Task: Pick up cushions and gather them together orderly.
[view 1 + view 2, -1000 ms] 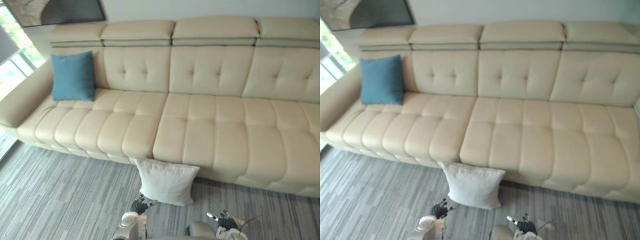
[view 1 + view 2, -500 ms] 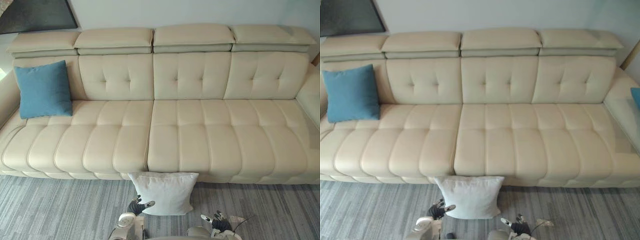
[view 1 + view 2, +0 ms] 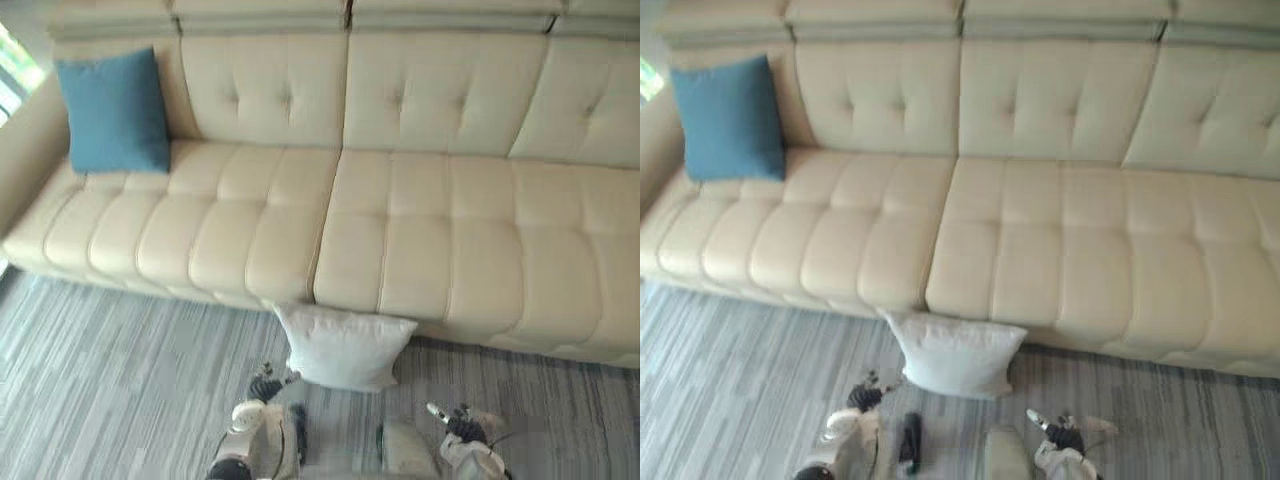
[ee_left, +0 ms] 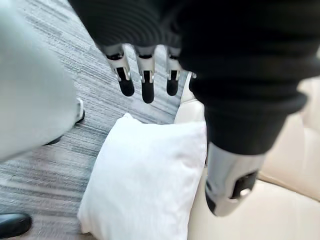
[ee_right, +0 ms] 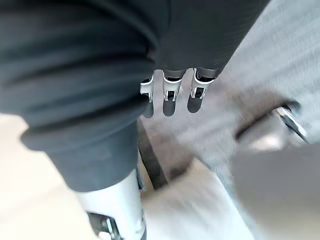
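A white cushion [image 3: 345, 345] stands on the grey carpet, leaning against the front of the cream sofa [image 3: 450, 230] near its middle. A blue cushion [image 3: 112, 110] leans upright against the backrest at the sofa's left end. My left hand [image 3: 265, 385] hangs low just left of the white cushion, a short way off it. In the left wrist view its fingers [image 4: 145, 80] are straight and hold nothing, with the white cushion [image 4: 145, 185] past them. My right hand [image 3: 455, 420] hangs low to the cushion's right. Its fingers [image 5: 170, 97] are straight and empty.
The long sofa spans the whole width, with its left armrest [image 3: 30, 160] beside the blue cushion. Grey striped carpet [image 3: 120, 380] stretches in front of it. A bright window [image 3: 15, 70] shows at the far left.
The camera has tilted down and swung, so the sofa's top and right corner have left the picture. Both cushions lie where they were, and both hands stay low and empty.
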Available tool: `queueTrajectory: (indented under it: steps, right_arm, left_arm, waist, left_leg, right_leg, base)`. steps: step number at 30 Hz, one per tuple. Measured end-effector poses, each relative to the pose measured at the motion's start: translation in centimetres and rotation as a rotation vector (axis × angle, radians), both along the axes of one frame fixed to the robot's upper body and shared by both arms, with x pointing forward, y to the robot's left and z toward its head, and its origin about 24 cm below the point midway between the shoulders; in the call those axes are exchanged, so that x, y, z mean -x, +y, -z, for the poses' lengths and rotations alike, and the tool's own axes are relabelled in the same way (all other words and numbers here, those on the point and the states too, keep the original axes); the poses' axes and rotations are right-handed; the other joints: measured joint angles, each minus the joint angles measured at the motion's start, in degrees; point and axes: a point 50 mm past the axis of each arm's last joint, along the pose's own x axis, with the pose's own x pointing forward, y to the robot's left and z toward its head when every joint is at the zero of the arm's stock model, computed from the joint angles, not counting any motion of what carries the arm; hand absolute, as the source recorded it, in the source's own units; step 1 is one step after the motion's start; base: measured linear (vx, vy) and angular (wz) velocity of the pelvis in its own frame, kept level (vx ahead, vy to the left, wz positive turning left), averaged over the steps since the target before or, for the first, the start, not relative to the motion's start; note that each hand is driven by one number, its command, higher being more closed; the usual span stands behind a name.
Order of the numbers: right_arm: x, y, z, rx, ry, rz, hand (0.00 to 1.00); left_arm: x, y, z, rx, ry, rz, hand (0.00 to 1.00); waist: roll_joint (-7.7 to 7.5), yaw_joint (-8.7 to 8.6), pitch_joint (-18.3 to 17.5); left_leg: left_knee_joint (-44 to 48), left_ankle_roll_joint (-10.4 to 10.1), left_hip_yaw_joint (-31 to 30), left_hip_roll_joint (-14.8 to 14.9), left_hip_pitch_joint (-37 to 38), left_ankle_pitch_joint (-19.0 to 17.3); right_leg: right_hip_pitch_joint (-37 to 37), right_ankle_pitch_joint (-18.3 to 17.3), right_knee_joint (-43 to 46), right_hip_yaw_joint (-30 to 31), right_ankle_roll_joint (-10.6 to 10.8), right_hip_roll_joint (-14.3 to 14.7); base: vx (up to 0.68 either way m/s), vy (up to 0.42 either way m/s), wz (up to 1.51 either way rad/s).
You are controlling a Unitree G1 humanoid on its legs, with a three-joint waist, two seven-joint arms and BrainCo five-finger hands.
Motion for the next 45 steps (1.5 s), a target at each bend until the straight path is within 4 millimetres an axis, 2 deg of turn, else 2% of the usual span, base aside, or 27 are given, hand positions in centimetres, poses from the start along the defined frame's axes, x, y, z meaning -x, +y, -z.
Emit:
queueTrajectory:
  steps: [2,3,6,8,9,11,12,13,15,16,17,18,20,25,27,30,35,37,38,39,40,45]
  right_arm:
    - [-1.3,-0.8,-1.1,0.023,-0.062,0.017,0.0]
    - [-2.3,-1.1,-1.9,0.036,-0.095,0.019,0.0]
    - [-4.5,-1.8,-3.7,0.07,-0.172,0.021,0.0]
    - [-7.3,-2.6,-6.2,0.093,-0.275,0.032,0.0]
    - [-7.9,-2.7,-6.8,0.095,-0.302,0.036,0.0]
    - [-10.4,-3.4,-10.2,0.147,-0.429,0.035,0.0]
    - [-10.9,-3.5,-10.9,0.154,-0.454,0.034,0.0]
    - [-12.7,-3.4,-13.2,0.17,-0.54,0.027,0.0]
    - [-14.4,-3.2,-15.7,0.185,-0.631,0.02,0.0]
    - [-14.8,-3.1,-16.2,0.186,-0.646,0.018,0.0]
    - [-16.0,-2.8,-18.1,0.192,-0.707,0.01,0.0]
    - [-16.3,-2.7,-18.6,0.191,-0.721,0.007,0.0]
    - [-18.0,-1.5,-21.1,0.185,-0.799,-0.03,0.0]
    - [-20.0,0.9,-24.4,0.188,-0.896,-0.11,0.0]
    - [-21.0,2.6,-26.5,0.185,-0.957,-0.162,0.0]
    - [-21.8,4.1,-28.4,0.178,-1.013,-0.198,0.0]
    - [-22.6,8.5,-32.2,0.135,-1.137,-0.3,0.0]
    - [-22.8,9.9,-32.9,0.114,-1.159,-0.328,0.0]
    - [-22.8,10.6,-33.2,0.097,-1.169,-0.333,1.0]
    - [-22.8,10.7,-33.4,0.093,-1.171,-0.329,1.0]
    - [-22.8,11.0,-33.4,0.083,-1.171,-0.32,1.0]
    - [-22.9,10.5,-33.6,0.101,-1.165,-0.298,1.0]
  left_arm:
    - [-1.7,0.4,-1.5,0.0,-0.073,-0.031,0.0]
    - [-2.7,0.7,-2.5,-0.001,-0.118,-0.043,0.0]
    - [-4.5,1.3,-4.5,-0.027,-0.198,-0.048,0.0]
    - [-6.8,2.6,-7.1,-0.051,-0.288,-0.081,0.0]
    - [-7.2,2.8,-7.6,-0.056,-0.305,-0.084,0.0]
    - [-9.5,3.8,-10.9,-0.095,-0.409,-0.095,0.0]
    - [-9.9,3.9,-11.6,-0.1,-0.428,-0.097,0.0]
    - [-11.1,4.5,-13.6,-0.114,-0.49,-0.104,0.0]
    - [-12.3,4.6,-16.0,-0.127,-0.556,-0.097,0.0]
    - [-12.6,4.6,-16.4,-0.128,-0.569,-0.096,0.0]
    - [-13.5,4.3,-18.3,-0.13,-0.621,-0.088,0.0]
    - [-13.6,4.3,-18.7,-0.131,-0.633,-0.087,0.0]
    - [-14.6,3.9,-20.9,-0.132,-0.693,-0.075,0.0]
    - [-15.7,2.5,-23.9,-0.151,-0.77,-0.028,0.0]
    - [-16.2,1.9,-25.6,-0.167,-0.814,-0.015,0.0]
    - [-16.6,1.1,-26.8,-0.203,-0.845,0.001,0.0]
    - [-16.9,-0.2,-30.1,-0.257,-0.937,-0.01,0.0]
    - [-16.9,-0.8,-30.5,-0.257,-0.95,-0.011,0.0]
    - [-16.9,-1.2,-30.7,-0.246,-0.963,-0.008,0.0]
    - [-16.9,-1.5,-30.9,-0.238,-0.97,-0.01,0.0]
    - [-16.7,-2.0,-31.2,-0.22,-0.985,-0.015,1.0]
    - [-16.4,-2.7,-32.0,-0.147,-1.02,-0.045,1.0]
  waist:
    - [0.08,-0.06,0.9]
    - [0.04,-0.08,2.1]
    - [0.12,-0.12,2.7]
    - [0.21,-0.17,4.6]
    - [0.21,-0.16,5.1]
    - [0.14,-0.39,7.1]
    - [0.13,-0.41,7.4]
    - [0.16,-0.52,8.8]
    - [0.15,-0.69,10.7]
    - [0.19,-0.71,11.0]
    - [0.17,-1.0,12.1]
    - [0.12,-1.09,12.3]
    - [0.2,-1.57,13.2]
    - [0.28,-2.17,14.0]
    - [0.4,-2.8,14.6]
    - [0.36,-2.84,14.7]
    - [0.53,-2.79,14.9]
    - [0.77,-2.7,15.0]
    - [0.77,-2.73,15.0]
    - [0.78,-2.73,15.0]
    - [0.78,-2.75,15.0]
    - [0.83,-2.83,15.0]
  left_leg:
    - [2.9,-0.5,-0.1,0.8,-3.8,-1.5]
    - [4.8,-0.6,0.0,1.1,-5.6,-1.8]
    - [7.9,-0.3,0.1,1.8,-11.2,-2.3]
    - [11.0,-0.1,0.0,2.8,-17.4,-2.2]
    - [11.5,0.1,0.0,3.0,-18.5,-2.0]
    - [14.1,0.5,-0.4,3.2,-24.7,-1.2]
    - [14.7,0.5,-0.5,3.3,-25.9,-1.1]
    - [16.2,0.5,-0.7,3.8,-29.3,-1.0]
    - [18.0,0.0,-1.1,4.2,-32.7,-0.5]
    - [18.3,0.0,-1.1,4.2,-33.5,-0.5]
    - [19.5,0.0,-1.3,4.2,-36.9,-0.2]
    - [19.7,0.0,-1.3,4.3,-37.7,-0.2]
    - [21.5,0.0,-1.3,4.8,-42.2,-0.1]
    - [23.8,0.0,-1.5,5.0,-48.1,-0.1]
    - [25.1,0.0,-1.9,5.1,-51.0,-0.1]
    - [25.8,0.1,-2.2,5.3,-53.3,-0.1]
    - [27.0,0.6,-2.6,5.6,-57.8,0.2]
    - [27.0,0.6,-2.7,5.5,-58.1,0.3]
    - [26.8,0.7,-2.7,5.4,-58.1,0.3]
    - [26.6,0.9,-2.6,5.2,-58.1,0.5]
    - [26.3,1.1,-2.6,5.0,-58.2,0.6]
    - [25.5,1.3,-2.6,4.9,-58.2,1.1]
  right_leg:
    - [-4.0,-1.7,3.5,0.2,-0.6,0.7]
    - [-6.0,-2.1,5.6,0.4,-0.7,1.0]
    - [-12.2,-2.6,9.4,1.6,-0.3,1.8]
    - [-18.8,-2.1,12.5,2.5,-0.2,3.1]
    - [-19.9,-2.0,13.0,2.5,-0.3,3.2]
    - [-26.1,-1.3,16.1,2.7,-0.7,3.6]
    - [-27.3,-1.2,16.7,2.8,-0.6,3.8]
    - [-30.7,-0.8,18.2,2.8,-0.6,4.2]
    - [-34.0,-0.7,19.9,2.8,-0.6,4.8]
    - [-34.8,-0.7,20.3,2.8,-0.6,4.8]
    - [-38.3,-0.7,21.8,2.8,-0.5,4.9]
    - [-39.2,-0.7,22.1,2.8,-0.5,4.9]
    - [-43.7,-0.7,23.8,2.8,-0.5,5.4]
    - [-49.5,-0.6,26.1,2.6,-0.3,5.8]
    - [-52.0,-0.7,27.1,2.4,0.0,6.0]
    - [-54.2,-0.4,27.5,2.3,0.4,6.2]
    - [-58.3,0.2,28.0,2.4,1.3,6.4]
    - [-58.4,0.1,27.9,2.4,1.3,6.3]
    - [-58.4,0.2,27.8,2.4,1.3,6.1]
    - [-58.4,0.2,27.7,2.4,1.3,5.9]
    - [-58.4,0.2,27.5,2.3,1.4,5.7]
    - [-58.4,0.8,26.5,2.3,1.8,5.6]
  base:
    - [-0.26,-0.05,0.0]
    - [-0.25,-0.034,-0.08]
    - [-0.24,-0.033,-0.08]
    - [-0.2,-0.023,-0.12]
    - [-0.19,-0.005,0.0]
    - [-0.14,-0.003,0.13]
    - [-0.08,0.004,0.08]
    - [-0.04,0.007,0.01]
    - [-0.03,0.001,0.0]
    - [-0.04,-0.006,0.11]
    - [-0.03,-0.003,0.11]
    - [-0.05,0.0,0.12]
    - [-0.02,0.002,0.01]
    - [-0.02,0.021,0.05]
    - [-0.02,0.027,0.06]
    - [-0.02,0.025,0.01]
    - [-0.03,0.038,0.01]
    - [-0.02,0.039,0.03]
    - [-0.01,0.039,0.07]
    - [-0.01,0.038,0.11]
    - [0.0,0.037,0.1]
    - [0.0,0.03,0.0]
